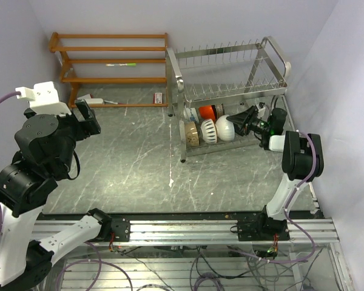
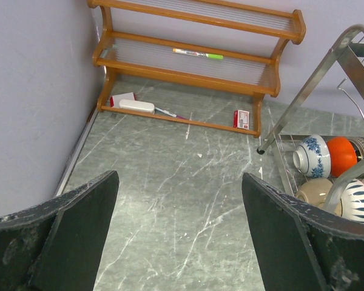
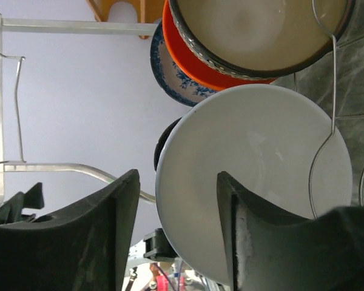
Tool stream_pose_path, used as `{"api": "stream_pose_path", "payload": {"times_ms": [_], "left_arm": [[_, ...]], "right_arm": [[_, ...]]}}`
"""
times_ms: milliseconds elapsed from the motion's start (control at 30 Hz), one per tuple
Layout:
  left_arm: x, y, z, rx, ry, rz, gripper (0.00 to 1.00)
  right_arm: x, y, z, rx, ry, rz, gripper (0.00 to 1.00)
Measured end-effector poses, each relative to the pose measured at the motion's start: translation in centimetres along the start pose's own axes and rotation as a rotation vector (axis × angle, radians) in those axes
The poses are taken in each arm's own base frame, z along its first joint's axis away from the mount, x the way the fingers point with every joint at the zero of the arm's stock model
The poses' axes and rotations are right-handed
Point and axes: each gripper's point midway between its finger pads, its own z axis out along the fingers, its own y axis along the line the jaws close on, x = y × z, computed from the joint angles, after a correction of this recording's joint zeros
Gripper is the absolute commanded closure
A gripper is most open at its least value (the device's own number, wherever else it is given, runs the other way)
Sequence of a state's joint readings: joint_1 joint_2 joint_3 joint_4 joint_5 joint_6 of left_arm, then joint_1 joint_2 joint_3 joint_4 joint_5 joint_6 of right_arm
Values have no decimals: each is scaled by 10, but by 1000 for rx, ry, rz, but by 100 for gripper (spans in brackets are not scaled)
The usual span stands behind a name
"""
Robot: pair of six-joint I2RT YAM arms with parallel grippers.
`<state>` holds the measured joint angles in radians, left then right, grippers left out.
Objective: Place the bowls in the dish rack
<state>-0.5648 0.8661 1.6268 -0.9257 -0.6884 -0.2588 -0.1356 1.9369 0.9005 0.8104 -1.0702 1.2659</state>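
The silver dish rack [image 1: 230,50] stands at the back right. Its lower tier holds a blue-and-white bowl [image 1: 193,113], a red-orange bowl [image 1: 207,112], a dark-rimmed bowl [image 1: 219,111], a tan bowl [image 1: 191,133], a striped bowl [image 1: 207,130] and a white bowl [image 1: 224,128]. My right gripper [image 1: 242,121] reaches into the rack. In the right wrist view it [image 3: 177,176] is open, with the white bowl's [image 3: 261,182] rim between its fingers and a gap on the left side. My left gripper [image 1: 88,118] is open and empty over the floor [image 2: 179,179].
An orange wooden shelf [image 1: 109,60] stands at the back left against the wall, with a marker on it. A small red-and-white box [image 1: 159,97] and a white object [image 1: 94,100] lie at its foot. Walls close in on the left and right.
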Motion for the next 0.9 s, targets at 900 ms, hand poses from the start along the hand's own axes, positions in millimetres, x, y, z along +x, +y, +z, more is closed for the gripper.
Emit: {"api": "stream_pose_path", "payload": {"times_ms": [900], "left_arm": [[-1,-1,-7,37,-8,-11,7]], "right_arm": [[-19,-28,-18,524,17,-223,0]]}}
